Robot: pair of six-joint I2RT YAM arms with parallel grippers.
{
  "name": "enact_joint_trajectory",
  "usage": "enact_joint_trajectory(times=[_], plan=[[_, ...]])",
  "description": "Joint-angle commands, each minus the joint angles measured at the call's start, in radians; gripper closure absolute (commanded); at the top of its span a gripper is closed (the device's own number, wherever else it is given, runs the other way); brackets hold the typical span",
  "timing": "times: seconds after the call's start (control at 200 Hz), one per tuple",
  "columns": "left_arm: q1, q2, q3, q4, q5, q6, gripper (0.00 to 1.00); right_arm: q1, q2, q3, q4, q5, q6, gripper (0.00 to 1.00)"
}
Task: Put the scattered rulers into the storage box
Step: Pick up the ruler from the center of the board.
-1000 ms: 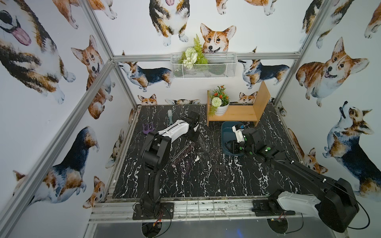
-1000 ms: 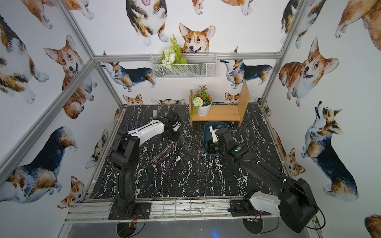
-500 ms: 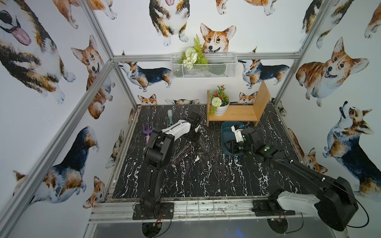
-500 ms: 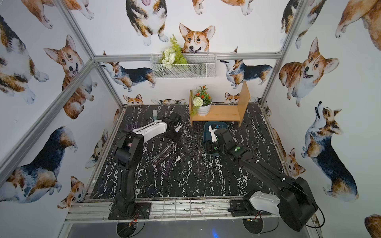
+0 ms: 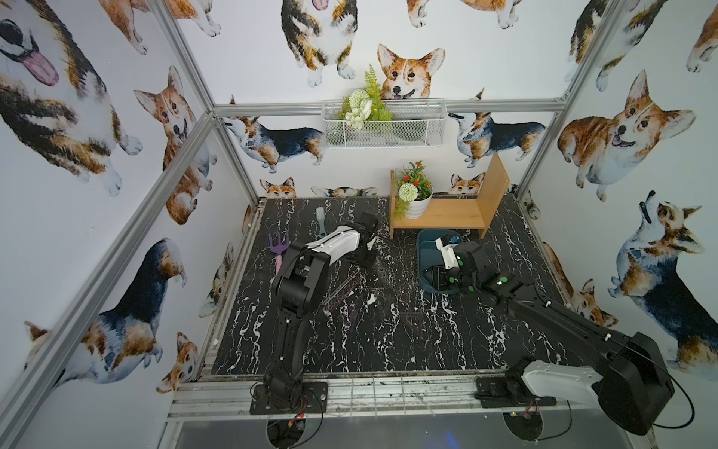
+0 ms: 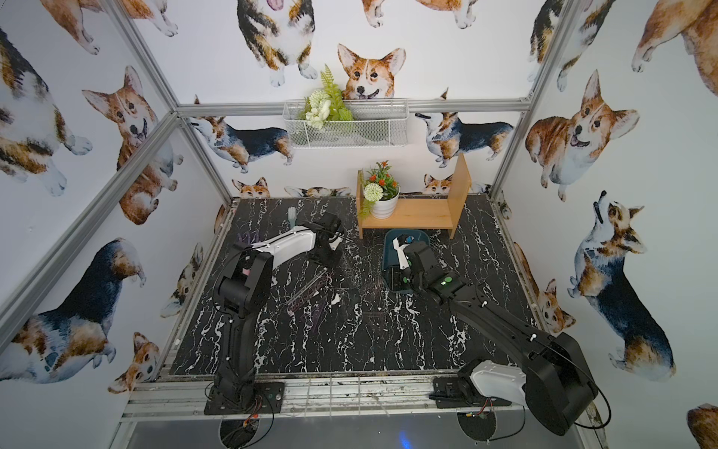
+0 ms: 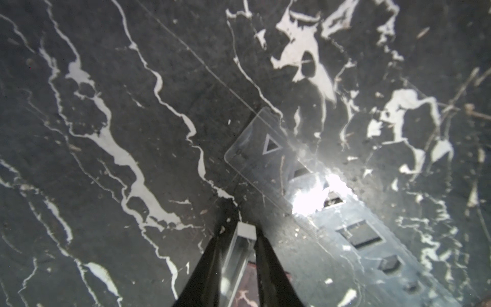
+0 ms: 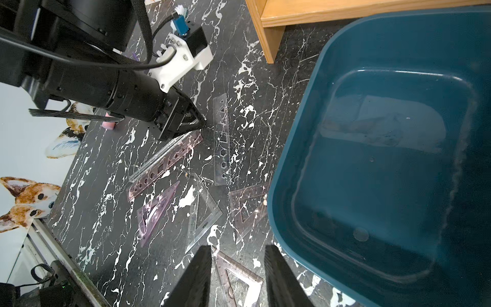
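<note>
Clear plastic is what your left gripper (image 7: 240, 228) has. Its two fingers are pressed on either side of the thick edge of a clear straight ruler, at the end nearest the back wall. Taking a flat strip by its end and edge makes sense, I think, since it lies too flush on the marbled table (image 8: 106, 239) for a finger to get under its middle. The other end looks to rest on the table. Just beside it lies the pink-tinted straight ruler, untouched. Nearer the front, the set squares (image 8: 202, 215) lie flat and scattered, and one sits close against the wall of the teal box (image 8: 281, 170), though you cannot tell whether it touches. Your right gripper (image 8: 237, 248) hangs with its fingers spread and nothing between them, above a tinted set square (image 8: 239, 279) just beside the box. That is likely so it can take the near pieces while the left arm works the far ones. No ruler shows inside the box, so you are early in the job.
</note>
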Motion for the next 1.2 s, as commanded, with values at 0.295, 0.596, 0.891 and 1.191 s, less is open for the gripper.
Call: enact_joint_trajectory(times=[0.295, 0.596, 0.891, 1.191], plan=[[0.02, -0.004, 0.012, -0.016, -0.024, -0.015, 0.87, 0.003, -0.008, -0.002, 0.027, 0.0, -0.005, 0.62], [0.035, -0.031, 0.052, -0.064, -0.055, -0.013, 1.0, 0.004, -0.014, 0.002, 0.024, 0.0, -0.003, 0.62], [0.043, -0.114, 0.101, -0.126, -0.036, -0.042, 1.0, 0.027, -0.002, 0.012, 0.052, -0.019, 0.017, 0.62], [0.061, -0.317, 0.046, -0.061, 0.206, -0.164, 1.0, 0.045, 0.001, -0.031, 0.231, -0.163, 0.137, 0.58]])
